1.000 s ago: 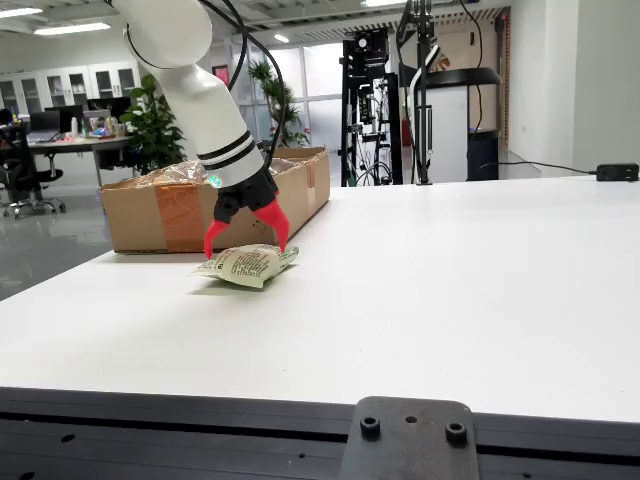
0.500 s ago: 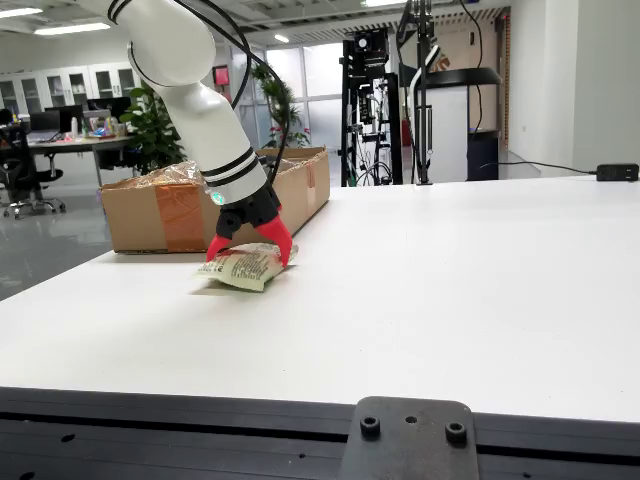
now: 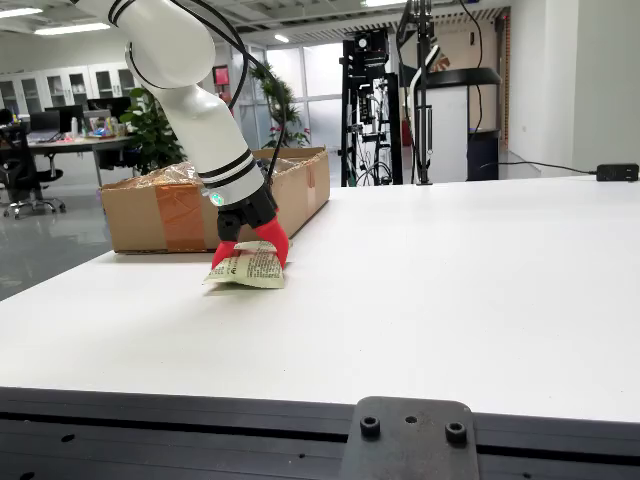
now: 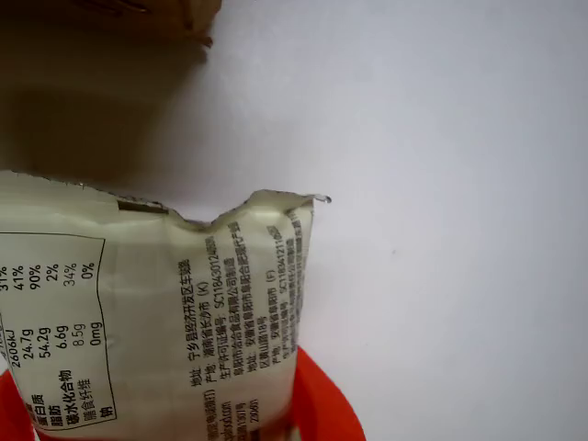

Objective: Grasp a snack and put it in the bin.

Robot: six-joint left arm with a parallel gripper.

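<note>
A cream snack packet (image 3: 248, 268) with printed text lies on the white table (image 3: 450, 290), in front of the cardboard box. My gripper (image 3: 250, 258), with red fingers (image 3: 273, 238) on a white arm, has come down over the packet and is shut on it, pinching its middle. In the wrist view the packet (image 4: 138, 312) fills the lower left, its nutrition table and crimped top edge visible, with one red fingertip (image 4: 322, 413) at the bottom and another at the lower left corner. The open cardboard bin (image 3: 190, 200) with a plastic liner stands just behind the gripper.
The table's left edge runs close to the box. A black mounting plate (image 3: 410, 440) sits at the table's near edge. A black rack and stands (image 3: 380, 100) rise behind the table. A power brick (image 3: 617, 172) rests at the far right.
The gripper came down onto the packet and its red fingers closed from wide apart to pinched on it. The packet bunched up and shifted slightly.
</note>
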